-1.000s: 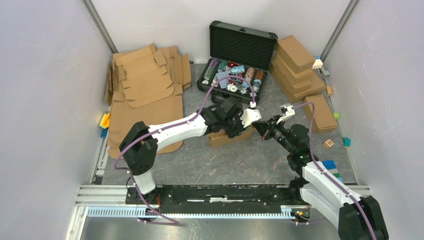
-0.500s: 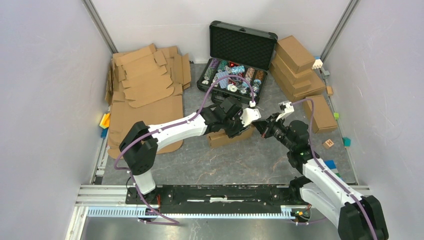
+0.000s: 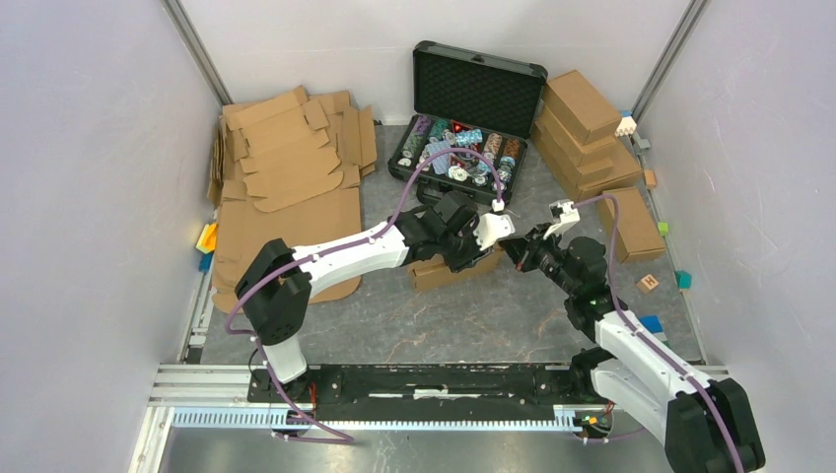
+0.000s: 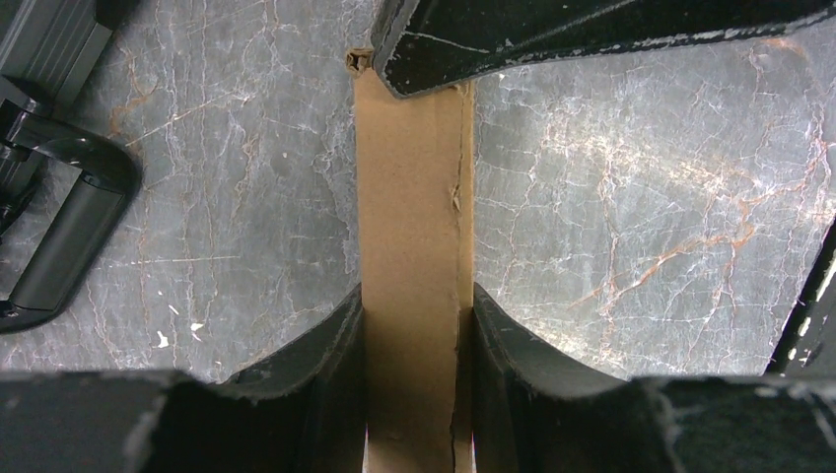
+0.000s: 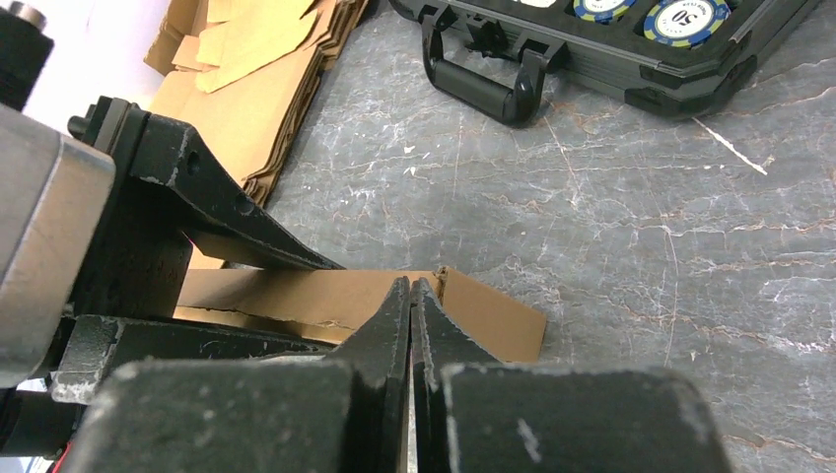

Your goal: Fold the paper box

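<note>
Cardboard box (image 4: 414, 177) looked light, stiff, crushable; left gripper (image 4: 416, 296) pinched its sides; right gripper (image 5: 412, 286), pressed together, faced its corner.

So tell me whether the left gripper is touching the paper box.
Touching. The left wrist view shows a wall of the paper box clamped in the left gripper, with both fingers pressed flush against the cardboard and no gap.
</note>
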You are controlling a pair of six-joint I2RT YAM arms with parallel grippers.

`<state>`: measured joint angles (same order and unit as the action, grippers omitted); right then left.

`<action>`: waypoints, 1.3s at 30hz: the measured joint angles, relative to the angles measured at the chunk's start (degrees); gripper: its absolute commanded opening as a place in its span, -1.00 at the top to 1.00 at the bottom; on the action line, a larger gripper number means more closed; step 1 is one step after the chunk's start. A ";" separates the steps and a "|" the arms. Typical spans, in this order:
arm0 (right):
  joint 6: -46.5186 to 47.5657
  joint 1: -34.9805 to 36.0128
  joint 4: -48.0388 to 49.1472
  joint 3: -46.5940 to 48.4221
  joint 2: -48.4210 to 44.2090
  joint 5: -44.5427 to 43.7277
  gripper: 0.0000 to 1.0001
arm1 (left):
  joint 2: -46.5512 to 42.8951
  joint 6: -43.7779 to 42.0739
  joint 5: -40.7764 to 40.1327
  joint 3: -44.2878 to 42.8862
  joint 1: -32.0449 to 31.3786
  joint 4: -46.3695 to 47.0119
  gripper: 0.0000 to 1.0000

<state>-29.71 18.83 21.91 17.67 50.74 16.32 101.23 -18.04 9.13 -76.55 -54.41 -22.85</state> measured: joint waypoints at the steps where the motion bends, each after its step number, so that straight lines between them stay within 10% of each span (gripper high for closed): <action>1: 0.00 0.00 0.85 -0.52 -0.13 0.00 1.00 | 0.00 0.00 -0.02 0.00 -0.02 -0.02 0.30; 39: -0.72 2.10 24.90 -11.06 5.25 -5.11 1.00 | 1.79 0.63 2.01 -0.11 0.85 -1.27 -0.24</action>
<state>-30.44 20.93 46.81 6.61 55.99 11.20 103.02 -17.41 11.14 -76.66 -53.56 -24.12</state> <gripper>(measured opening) 0.004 0.613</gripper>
